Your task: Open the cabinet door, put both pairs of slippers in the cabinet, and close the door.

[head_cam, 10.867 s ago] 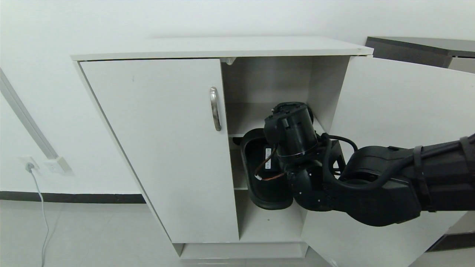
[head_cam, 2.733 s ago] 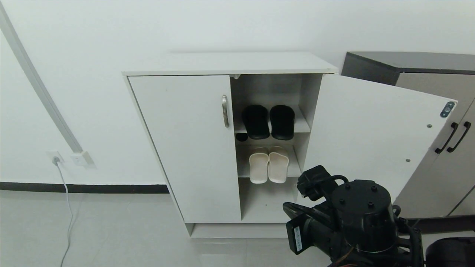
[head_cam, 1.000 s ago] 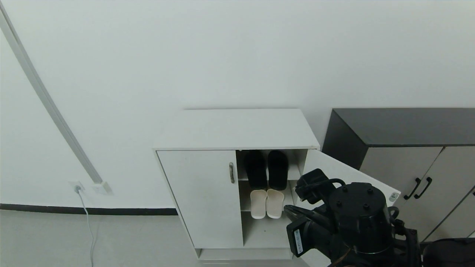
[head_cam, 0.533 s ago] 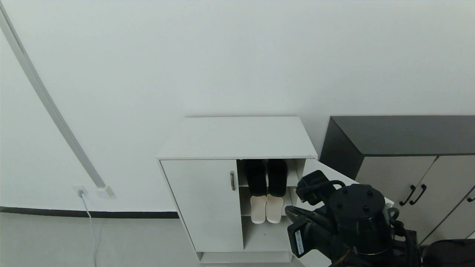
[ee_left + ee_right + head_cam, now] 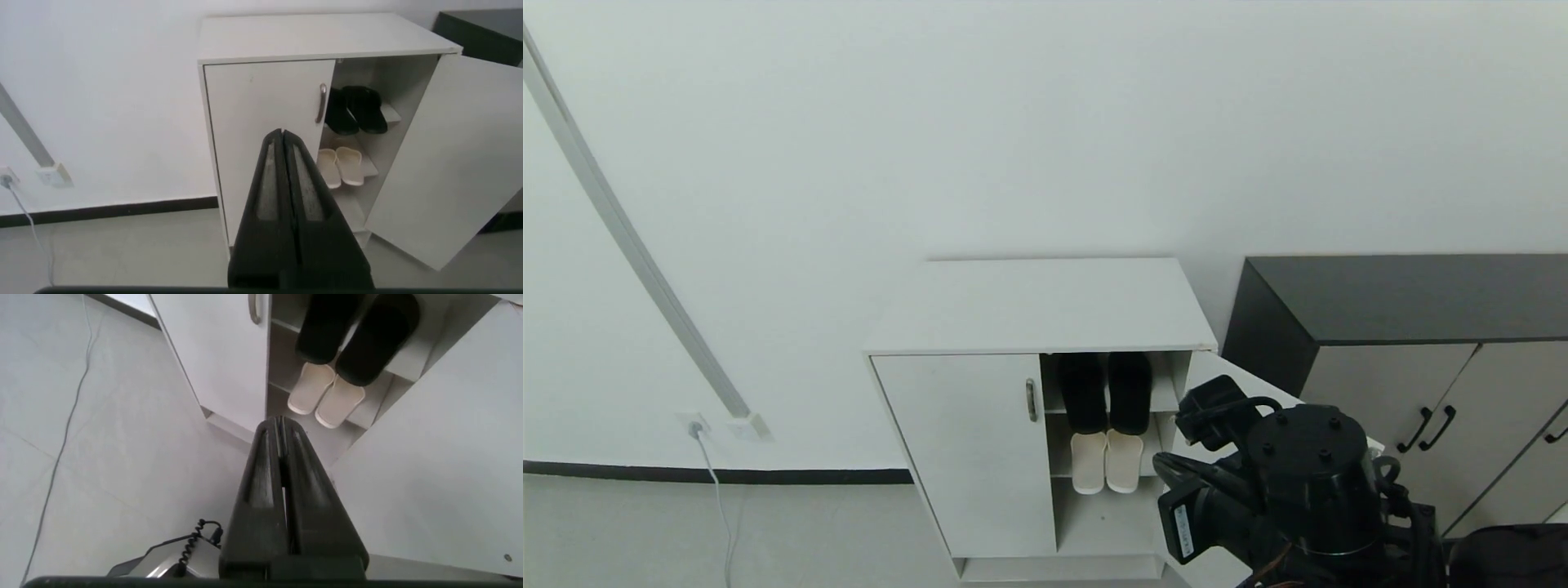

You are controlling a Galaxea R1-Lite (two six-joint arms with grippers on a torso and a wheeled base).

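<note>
Head view: the white cabinet (image 5: 1045,304) stands against the wall, its left door (image 5: 964,451) shut and its right door (image 5: 462,155) swung wide open. The black slippers (image 5: 1104,390) lie side by side on the upper shelf, and the cream slippers (image 5: 1106,472) lie on the shelf just below. Some eleven seconds back the right arm (image 5: 1298,490) reached inside the cabinet with a black slipper. Now it is drawn out and folded in front of the open door, apart from the shelves. The camera has pulled back since then — the cabinet itself has not moved. The left pincer (image 5: 283,133) is pressed together and holds nothing. The right pincer (image 5: 282,420) is likewise pressed together and empty, above the floor (image 5: 106,457) before the opening.
</note>
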